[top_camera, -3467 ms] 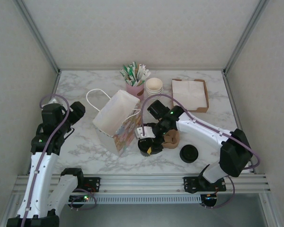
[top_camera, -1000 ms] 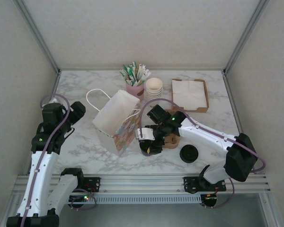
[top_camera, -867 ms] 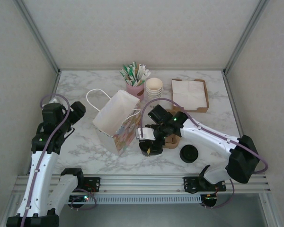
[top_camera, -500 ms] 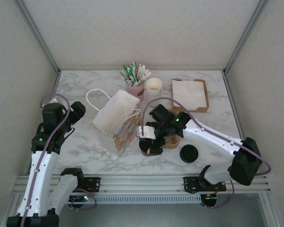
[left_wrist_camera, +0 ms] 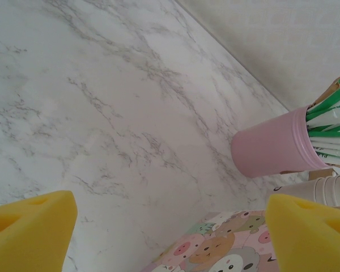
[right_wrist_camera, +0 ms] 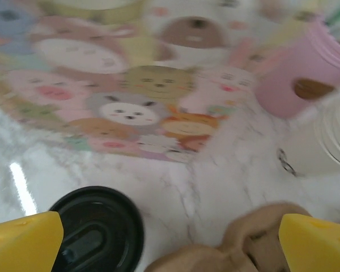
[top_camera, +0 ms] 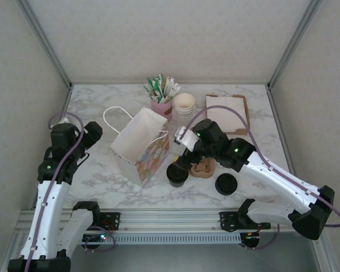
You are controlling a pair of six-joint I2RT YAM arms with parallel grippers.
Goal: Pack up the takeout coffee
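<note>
Coffee cup (top_camera: 177, 174) is upright on the table (top_camera: 102, 170) with its black lid on. It sits near-centre, just right of the paper bag's (top_camera: 140, 144) near corner and just left of the brown cardboard carrier (top_camera: 204, 167). Nothing is holding it.

Right gripper (right_wrist_camera: 170, 242): jaws spread wide, empty. In the wrist view the cup's lid sits off to one side, close to one yellow pad (right_wrist_camera: 22, 241), and the carrier is toward the other. From above, the gripper hangs over the cup and slightly far of it. My read is that the gap is wide enough to grip the carrier, so this is setup for a grasp. It needs to shift sideways to centre on the carrier before it comes down.

Left gripper (left_wrist_camera: 170, 232): jaws spread, empty, over bare marble at the far left. Its camera looks toward the pink cup of straws (left_wrist_camera: 277, 150) and the bag's printed edge. It is probably parked there to steady or open the bag.

The bag shows its white inside, open mouth up, printed side toward the cup. I can't tell whether the mouth will stay open, and that's the main risk when loading a floppy bag.

A spare lid (top_camera: 226, 185) lies near, right of the carrier. It's not needed, since the cup is already capped.
</note>
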